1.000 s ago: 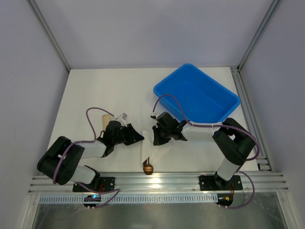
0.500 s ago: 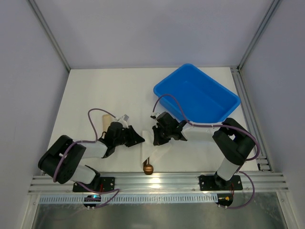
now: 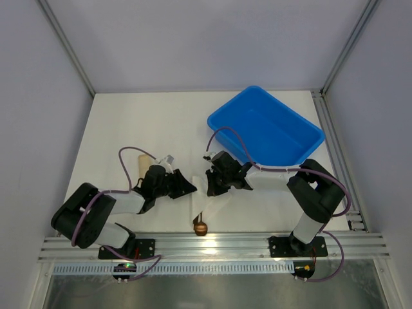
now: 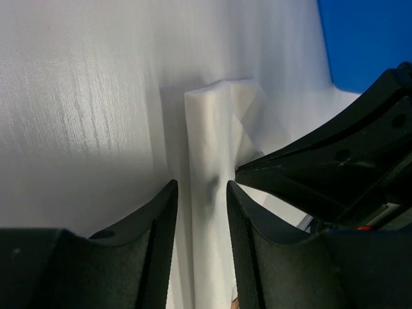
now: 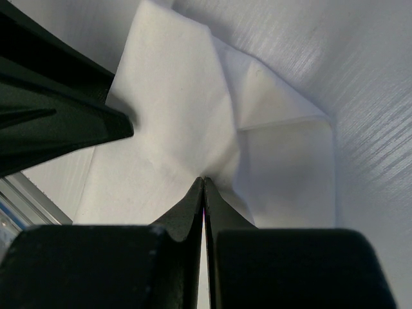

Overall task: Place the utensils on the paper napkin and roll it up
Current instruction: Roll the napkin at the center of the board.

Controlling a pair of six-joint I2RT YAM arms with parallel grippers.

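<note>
The paper napkin (image 3: 207, 201) is found partly folded on the white table (image 3: 129, 122), between the two grippers. A raised fold is seen on its left side, with creases towards the far edge. The round bowl of the spoon (image 3: 201, 227) is seen at the napkin's near end; only the start of its handle shows.

The left gripper (image 4: 201, 190) is set narrow, with the raised fold straddled by its fingers (image 4: 161, 238). Whether the paper is clamped cannot be told.

The right gripper (image 5: 203, 182) is fully closed, its tip set on the napkin where the creases meet.

A blue bin (image 3: 265, 132) is noted at far right, and a tan cylinder (image 3: 140, 163) beside the left arm.
</note>
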